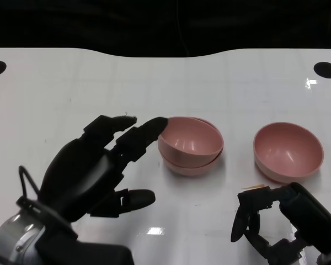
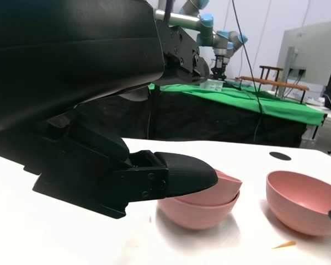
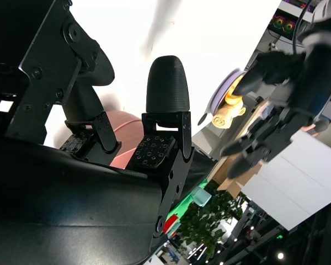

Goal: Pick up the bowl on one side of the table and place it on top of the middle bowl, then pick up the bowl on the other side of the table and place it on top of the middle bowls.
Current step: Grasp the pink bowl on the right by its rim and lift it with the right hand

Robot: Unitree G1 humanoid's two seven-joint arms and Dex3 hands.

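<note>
On the desk point(image 1: 71, 83), one bowl sits tilted inside another, making a stack point(image 1: 191, 146) near the middle. A single bowl point(image 1: 288, 151) stands apart at the stack's 3 o'clock. The left hand point(image 1: 96, 168) lies at the stack's 8 o'clock, one fingertip reaching the upper bowl's rim. The right hand point(image 1: 265, 218) is at the single bowl's 7 o'clock, just clear of it.
</note>
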